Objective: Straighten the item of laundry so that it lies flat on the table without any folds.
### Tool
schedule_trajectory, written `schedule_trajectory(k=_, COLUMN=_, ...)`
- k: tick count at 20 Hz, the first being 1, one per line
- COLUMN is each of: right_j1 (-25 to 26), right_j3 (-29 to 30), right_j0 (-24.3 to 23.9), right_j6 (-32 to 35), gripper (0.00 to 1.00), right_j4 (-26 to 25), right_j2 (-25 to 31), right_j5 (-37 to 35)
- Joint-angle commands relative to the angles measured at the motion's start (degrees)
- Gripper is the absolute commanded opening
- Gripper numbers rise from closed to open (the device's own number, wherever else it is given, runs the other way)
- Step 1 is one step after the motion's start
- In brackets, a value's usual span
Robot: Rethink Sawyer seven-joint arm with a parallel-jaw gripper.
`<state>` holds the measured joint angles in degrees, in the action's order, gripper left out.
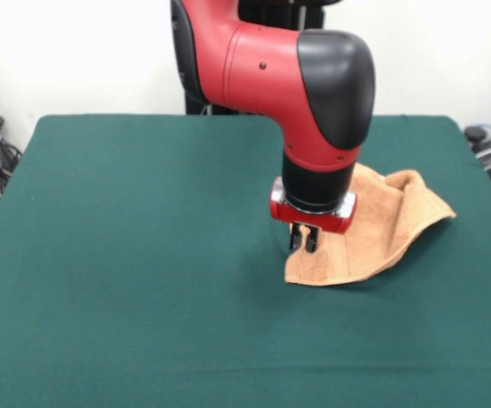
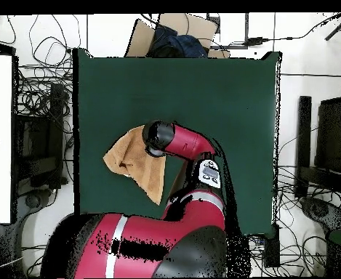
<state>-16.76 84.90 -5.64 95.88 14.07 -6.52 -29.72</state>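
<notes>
The item of laundry (image 1: 373, 225) is a peach-orange terry towel lying crumpled on the right half of the dark green table (image 1: 126, 255). It is folded over itself, with a raised hump at its far right corner. My gripper (image 1: 304, 240) points straight down at the towel's left edge, its two dark fingers drawn close together on the cloth there. In the overhead view the towel (image 2: 133, 163) shows as a rough triangle left of centre. The arm's black wrist (image 2: 158, 138) covers its upper right corner and hides the gripper.
Green table (image 2: 224, 94) spreads wide on every side of the towel but one, where the table's edge is close. Cables and boxes lie on the floor around the table. The arm's red link (image 2: 191, 142) hangs over the table's middle.
</notes>
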Motion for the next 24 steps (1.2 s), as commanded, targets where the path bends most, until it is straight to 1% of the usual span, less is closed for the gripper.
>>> schedule_trajectory(k=1, right_j1=16.17, right_j3=-1.23, right_j0=-0.17, right_j6=14.94, gripper=0.0, right_j4=-0.24, right_j2=4.8, right_j5=24.23)
schedule_trajectory(k=5, right_j1=12.06, right_j3=0.79, right_j0=-0.29, right_j6=14.13, gripper=0.0, right_j4=0.55, right_j2=4.22, right_j5=17.12)
schedule_trajectory(k=8, right_j1=9.9, right_j3=1.6, right_j0=0.1, right_j6=13.64, gripper=0.0, right_j4=0.61, right_j2=3.21, right_j5=12.71)
schedule_trajectory(k=15, right_j1=6.14, right_j3=4.31, right_j0=-1.24, right_j6=12.21, gripper=0.0, right_j4=0.46, right_j2=3.9, right_j5=9.81)
schedule_trajectory(k=20, right_j1=4.55, right_j3=4.07, right_j0=-1.83, right_j6=10.77, gripper=0.0, right_j4=0.33, right_j2=3.49, right_j5=5.61)
schedule_trajectory(k=24, right_j1=3.44, right_j3=4.24, right_j0=-2.39, right_j6=9.87, gripper=0.0, right_j4=0.05, right_j2=3.41, right_j5=4.02)
